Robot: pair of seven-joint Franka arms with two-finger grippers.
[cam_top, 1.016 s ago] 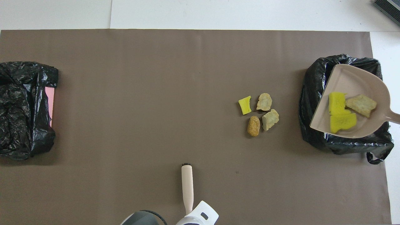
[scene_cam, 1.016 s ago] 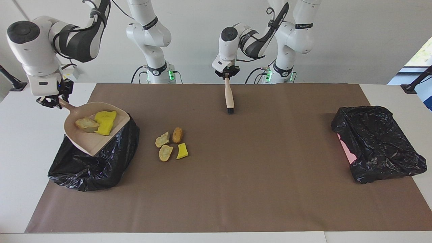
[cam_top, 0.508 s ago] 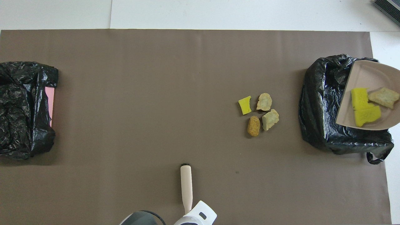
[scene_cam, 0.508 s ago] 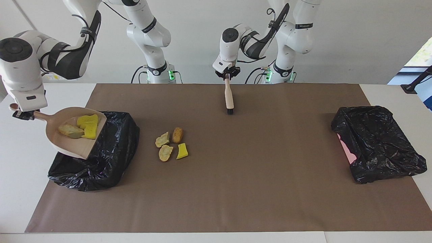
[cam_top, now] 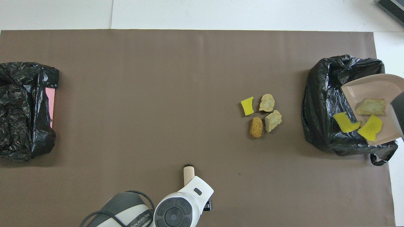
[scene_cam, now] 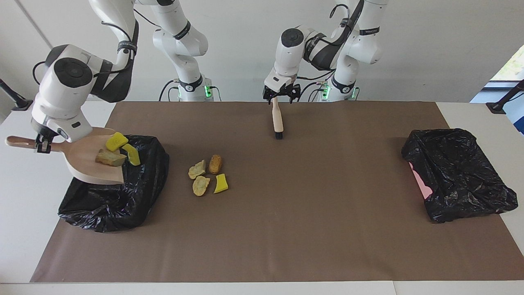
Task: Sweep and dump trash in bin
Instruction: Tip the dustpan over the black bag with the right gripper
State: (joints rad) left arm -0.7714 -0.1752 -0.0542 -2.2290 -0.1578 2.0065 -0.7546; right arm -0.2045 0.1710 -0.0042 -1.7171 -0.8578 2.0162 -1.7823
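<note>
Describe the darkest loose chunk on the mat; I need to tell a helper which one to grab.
Start at the black bin bag under the tilted dustpan. Beside it on the brown mat lie four loose lumps. Of these, the orange-brown chunk lies nearest the robots: rounded, darker than the two tan pieces and the yellow bit.

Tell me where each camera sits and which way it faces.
Facing view: high across the table, looking at the robots. Both arms show in full, with the left claw open over the brush handle's end and the right claw shut on the dustpan, tilted over a black bin bag.
Overhead view: high above the robots' end, looking forward and steeply down. Only the left arm's wrist and a sliver of the right arm show.
Shared, half a turn apart: brush, dustpan, bin bag, the other bag, four loose trash lumps.
</note>
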